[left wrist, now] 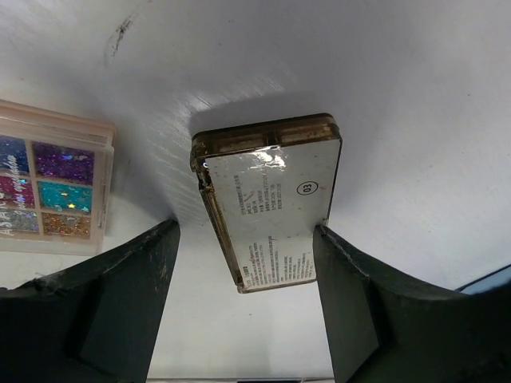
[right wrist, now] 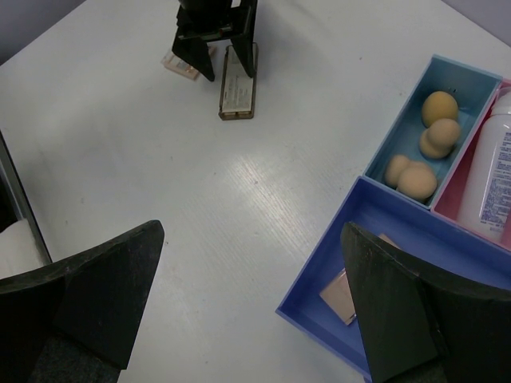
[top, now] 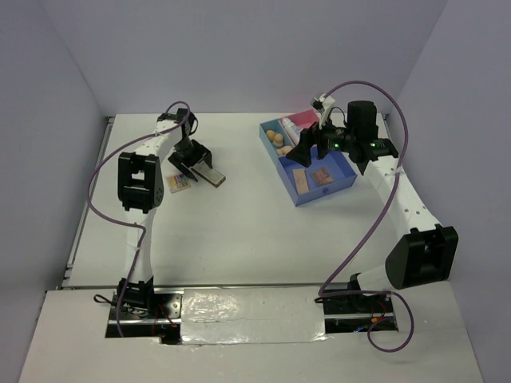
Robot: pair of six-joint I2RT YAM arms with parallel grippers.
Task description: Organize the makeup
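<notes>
While its jaws stand apart, the left gripper (left wrist: 246,230) straddles the brown-gold palette (left wrist: 271,215), which lies label side up on the table (top: 239,231), well to the left of the blue-and-pink tray (top: 283,167). One finger touches the palette's long edge on the tray side. The other finger (left wrist: 136,295) stands clear of the opposite edge, so nothing is clamped. The multicolour palette (left wrist: 56,187) lies just beyond that free finger, farther from the tray.

The right gripper (right wrist: 251,231) hangs spread wide and holds nothing. In its own view one finger is in front of the tray's large blue compartment and the other is over bare table outside the tray's wall.

Three tan sponges (right wrist: 423,148) lie in the tray's narrow blue compartment. The white bottle (right wrist: 491,175) lies in the pink compartment next to them. A pinkish palette (top: 301,179) and a second flat palette (top: 322,177) lie side by side in the large blue compartment.
</notes>
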